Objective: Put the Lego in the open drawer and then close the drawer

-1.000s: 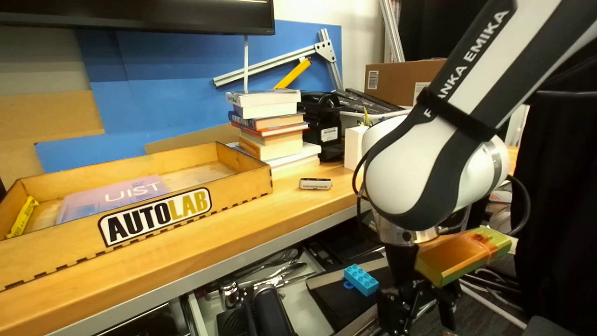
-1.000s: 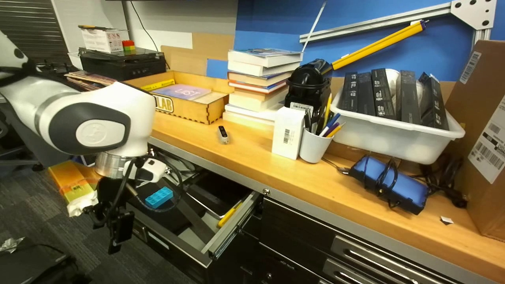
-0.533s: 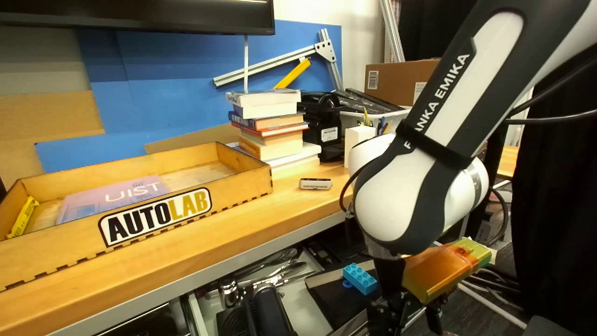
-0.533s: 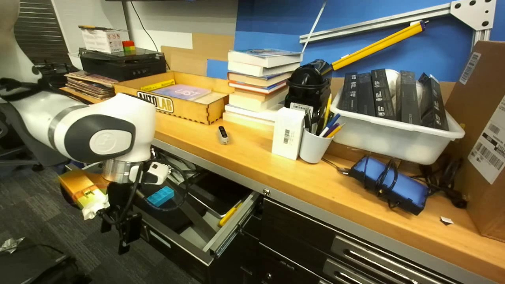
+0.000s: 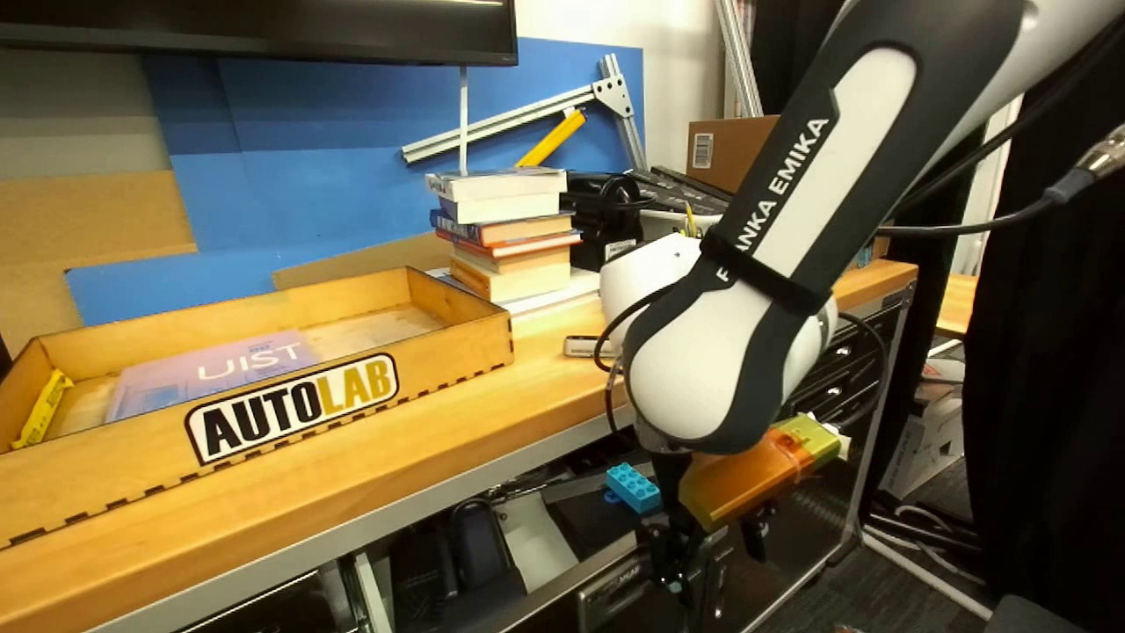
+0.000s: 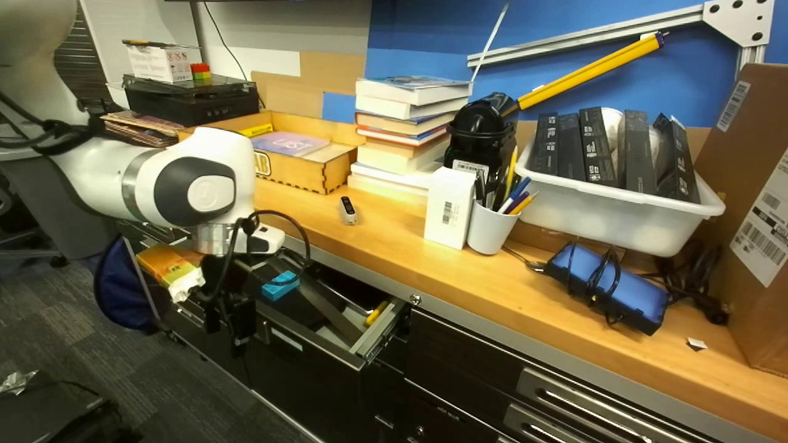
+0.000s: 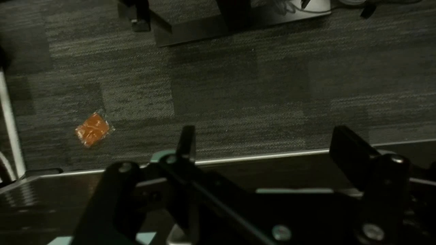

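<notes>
Wooden bench (image 6: 388, 237) over a partly open dark drawer (image 6: 377, 331); a blue Lego (image 6: 280, 287) lies inside; black fingers (image 7: 351, 156), spread wide, hang near the drawer's front.

Free room, in an exterior view: carpeted floor (image 6: 184, 400) extended at seven o'clock from the gripper (image 6: 228, 332). Obstacles: open drawer (image 6: 320, 354), whose front stood at three o'clock; worktop (image 6: 394, 237), at two.

Arm (image 5: 795, 202) slanting down to the wrist (image 6: 212, 238), gripper (image 7: 264, 141) hanging below it, pointing downward, and those fingers (image 7: 352, 156) are spread well apart!
</notes>
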